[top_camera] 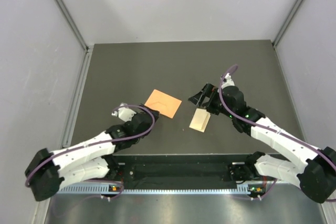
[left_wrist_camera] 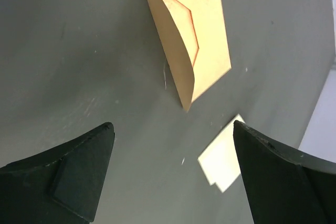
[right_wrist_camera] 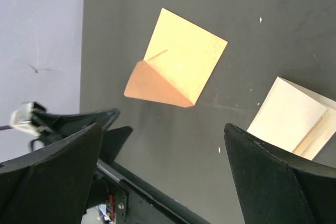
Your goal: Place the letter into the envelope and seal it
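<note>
Left gripper (left_wrist_camera: 172,126) and right gripper (right_wrist_camera: 163,127) gape empty; I'd steady the envelope (top_camera: 163,102), then edge-pinch the letter (top_camera: 199,120) beside it.

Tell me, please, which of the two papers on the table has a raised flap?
The orange envelope; its triangular flap stands lifted, while the cream letter has no flap.

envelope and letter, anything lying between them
Nothing: only bare dark table separates the envelope from the letter, shown in the top external and right wrist views.
</note>
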`<state>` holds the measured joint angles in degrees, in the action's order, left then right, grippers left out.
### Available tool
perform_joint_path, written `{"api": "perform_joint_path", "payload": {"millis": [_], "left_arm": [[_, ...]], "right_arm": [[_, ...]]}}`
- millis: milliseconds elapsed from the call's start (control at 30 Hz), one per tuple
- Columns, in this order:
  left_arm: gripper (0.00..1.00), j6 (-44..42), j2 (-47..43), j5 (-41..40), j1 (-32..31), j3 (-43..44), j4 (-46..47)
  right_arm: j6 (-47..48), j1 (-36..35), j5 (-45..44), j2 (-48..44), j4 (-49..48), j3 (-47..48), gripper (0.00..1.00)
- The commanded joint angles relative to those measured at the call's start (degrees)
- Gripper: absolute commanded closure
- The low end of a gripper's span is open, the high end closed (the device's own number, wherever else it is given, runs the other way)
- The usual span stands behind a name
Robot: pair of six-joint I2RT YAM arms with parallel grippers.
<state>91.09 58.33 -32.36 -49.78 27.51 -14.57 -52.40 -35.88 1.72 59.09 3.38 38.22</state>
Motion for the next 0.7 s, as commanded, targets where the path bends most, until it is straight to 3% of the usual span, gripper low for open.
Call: {"api": "perform_joint_path", "payload": {"millis": [0,100,133,200,233,267,300,333,500,667], "left_arm": [[0.01,-2.2,-9.4,-8.2,-2.1,3.1,-15.2],[0.01,-13.4,-10.3,-12.8,-1.6,6.4,-12.9],[0.01,-22.4,-8.6,-12.6,0.6,7.6,-11.0],[0.01,-30.1,-4.9,-3.9,6.0,13.7,-7.2],[0.01,-37.5,-0.1,3.8,14.5,15.5,-5.5],[0.01,-38.9,2.6,15.5,19.1,18.8,-4.0],[0.01,-40.4,5.6,20.5,25.6,19.9,-2.4],[0.01,-42.3,12.1,24.1,27.8,20.6,-0.2],[0.01,-47.3,34.8,26.7,30.4,35.9,-7.2],[0.01,-48.0,42.7,27.8,30.4,41.4,-8.8]], "right_arm": [[5.3,0.4,2.9,-1.6,1.2,0.0,0.01],[9.5,0.3,6.6,0.5,3.0,1.2,0.01],[10.5,0.3,7.3,1.0,4.5,1.6,0.01],[12.8,0.3,8.6,2.7,5.9,2.5,0.01],[13.5,0.2,8.7,3.0,7.3,2.7,0.01],[13.9,0.3,8.7,3.4,7.6,2.9,0.01],[14.8,0.2,8.8,3.8,8.0,3.2,0.01],[15.0,0.1,8.7,4.0,8.3,3.4,0.01],[15.9,-0.1,8.4,5.4,11.2,5.1,0.01],[16.6,-0.1,6.9,5.0,13.4,5.4,0.01]]}}
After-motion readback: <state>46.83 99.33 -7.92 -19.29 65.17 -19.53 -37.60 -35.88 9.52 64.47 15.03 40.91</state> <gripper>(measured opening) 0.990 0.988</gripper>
